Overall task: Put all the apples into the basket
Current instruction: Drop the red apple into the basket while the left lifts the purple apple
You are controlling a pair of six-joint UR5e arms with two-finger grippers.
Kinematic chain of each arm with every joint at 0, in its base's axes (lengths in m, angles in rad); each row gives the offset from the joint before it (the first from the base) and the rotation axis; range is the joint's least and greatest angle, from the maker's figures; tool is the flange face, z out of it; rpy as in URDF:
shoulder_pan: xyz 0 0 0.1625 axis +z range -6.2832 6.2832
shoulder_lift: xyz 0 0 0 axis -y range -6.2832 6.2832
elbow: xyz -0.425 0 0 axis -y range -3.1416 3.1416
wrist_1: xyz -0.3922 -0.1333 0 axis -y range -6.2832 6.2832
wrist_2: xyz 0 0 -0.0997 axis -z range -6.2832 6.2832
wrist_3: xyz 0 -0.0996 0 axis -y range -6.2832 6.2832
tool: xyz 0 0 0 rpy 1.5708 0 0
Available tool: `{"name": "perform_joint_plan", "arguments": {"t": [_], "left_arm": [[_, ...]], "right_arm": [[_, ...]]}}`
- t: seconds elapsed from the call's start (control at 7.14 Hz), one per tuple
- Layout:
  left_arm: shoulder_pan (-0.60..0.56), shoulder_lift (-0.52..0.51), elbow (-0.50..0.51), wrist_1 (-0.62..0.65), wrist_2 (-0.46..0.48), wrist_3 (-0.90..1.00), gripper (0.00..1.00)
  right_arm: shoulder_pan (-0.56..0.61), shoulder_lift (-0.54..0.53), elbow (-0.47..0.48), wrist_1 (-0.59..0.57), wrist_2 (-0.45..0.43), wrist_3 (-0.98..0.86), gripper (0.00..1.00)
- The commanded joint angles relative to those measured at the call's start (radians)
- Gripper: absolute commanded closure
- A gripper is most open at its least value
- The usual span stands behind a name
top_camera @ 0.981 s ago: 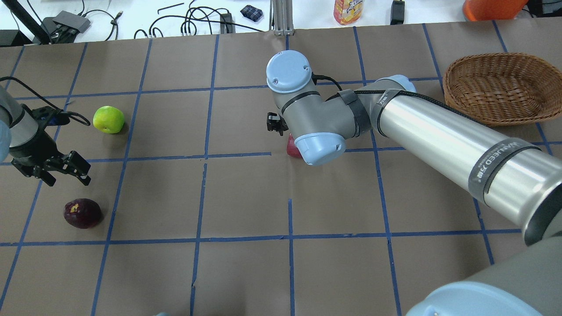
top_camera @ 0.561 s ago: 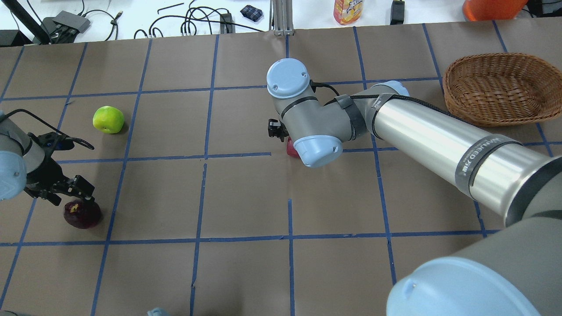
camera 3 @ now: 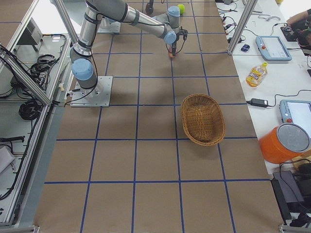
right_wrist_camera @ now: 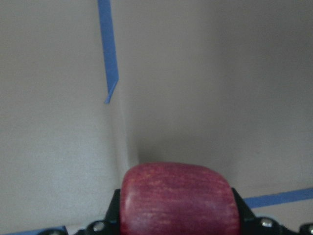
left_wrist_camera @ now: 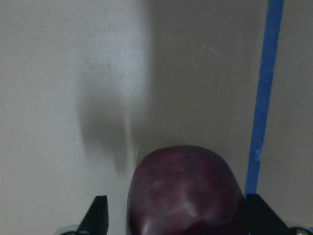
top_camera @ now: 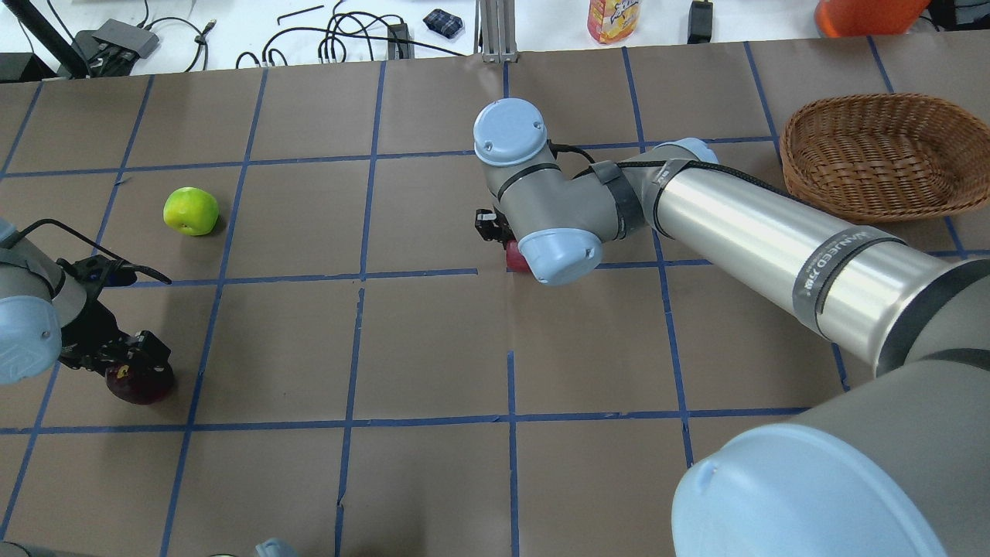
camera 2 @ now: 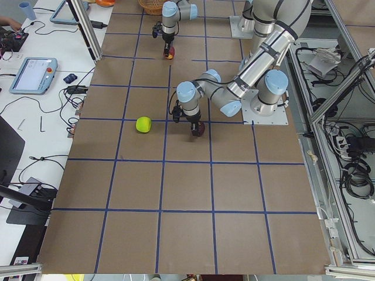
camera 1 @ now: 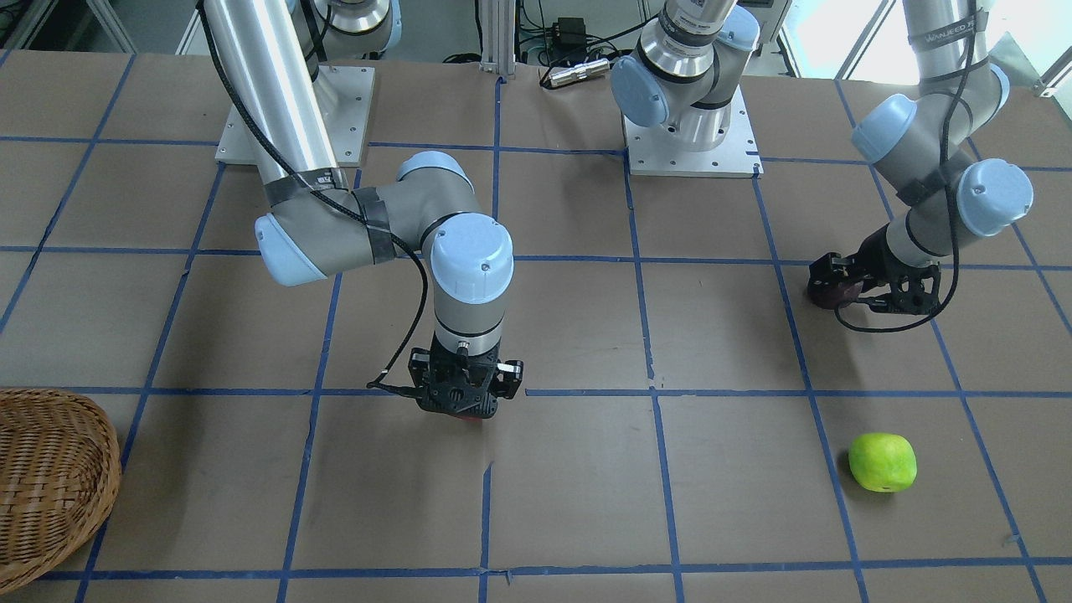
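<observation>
A dark red apple [top_camera: 143, 385] lies at the near left. My left gripper [top_camera: 128, 363] is down over it and open. In the left wrist view the apple [left_wrist_camera: 183, 191] sits between the fingers, with a gap at the left finger [left_wrist_camera: 100, 213]. My right gripper [camera 1: 467, 406] is closing on a red apple [right_wrist_camera: 178, 200] at mid-table, low over or on the paper; only a sliver of that apple [top_camera: 514, 257] shows under the wrist. A green apple [top_camera: 190, 210] lies free at the far left. The wicker basket [top_camera: 882, 155] stands empty at the far right.
Brown paper with a blue tape grid covers the table [top_camera: 433, 348]. Beyond its far edge lie cables [top_camera: 348, 39], a bottle [top_camera: 612, 19] and an orange container [top_camera: 866, 15]. My right arm's long link [top_camera: 773, 240] stretches between the basket and mid-table.
My left gripper has moved toward the near edge and come down over the dark red apple, which now sits between its fingers. The right wrist has shifted slightly above the red apple.
</observation>
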Motion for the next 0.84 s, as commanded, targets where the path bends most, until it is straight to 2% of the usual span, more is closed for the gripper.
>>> {"name": "perform_joint_plan", "arguments": {"t": [0.0,0.14,0.28,0.42,0.56,0.7], "left_arm": [[-0.020,0.030,0.027,-0.040,-0.003,-0.003,0.99],[-0.062,0.035,0.103,-0.125,-0.030,-0.023,0.99],[-0.190,0.049,0.195,-0.184,-0.105,-0.172,0.99],[-0.361,0.047,0.284,-0.259,-0.113,-0.347,0.99],[-0.505,0.028,0.344,-0.273,-0.122,-0.433,0.99],[-0.615,-0.004,0.370,-0.264,-0.201,-0.572,0.99]], "right_arm": [[-0.162,-0.068,-0.100,0.189,0.009,-0.154,0.69],[-0.275,-0.078,-0.120,0.193,0.009,-0.255,0.69],[-0.386,-0.087,-0.134,0.193,0.009,-0.344,0.69],[-0.486,-0.084,-0.143,0.187,0.009,-0.526,0.71],[-0.591,-0.072,-0.149,0.178,0.011,-0.693,0.73],[-0.646,-0.043,-0.166,0.136,0.056,-0.792,0.73]]}}
